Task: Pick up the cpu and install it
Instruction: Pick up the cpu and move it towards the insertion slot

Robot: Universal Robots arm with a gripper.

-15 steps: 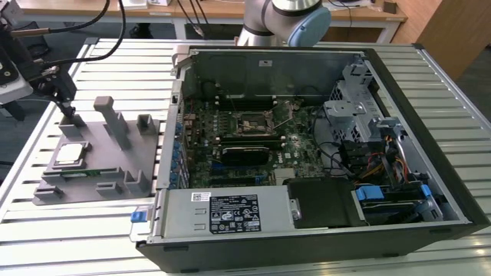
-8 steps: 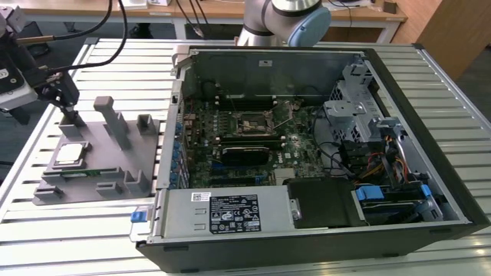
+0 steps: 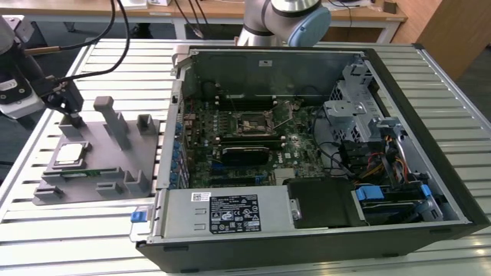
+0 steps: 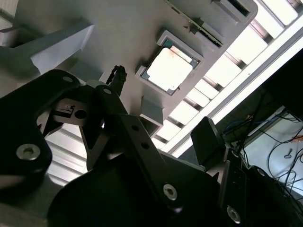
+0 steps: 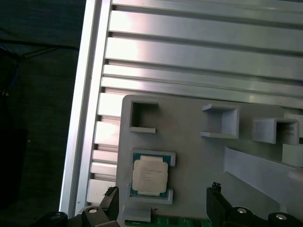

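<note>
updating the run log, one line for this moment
stage: pre-grasp | gripper: open, near cpu | cpu: in grey fixture pocket, not held

Your exterior view looked down at a slant from high up and took in the whole slatted table [image 3: 77,230], with the open computer case [image 3: 268,72] in the middle and the grey fixture plate [image 3: 100,150] at the exterior view's left. Your first wrist view faced almost straight down, close over that plate, past the claw [image 5: 164,189]. Your second wrist view sat behind the claw and looked across the plate at a steep tilt. All three shared the cpu [image 3: 71,153] in its pocket.
</note>
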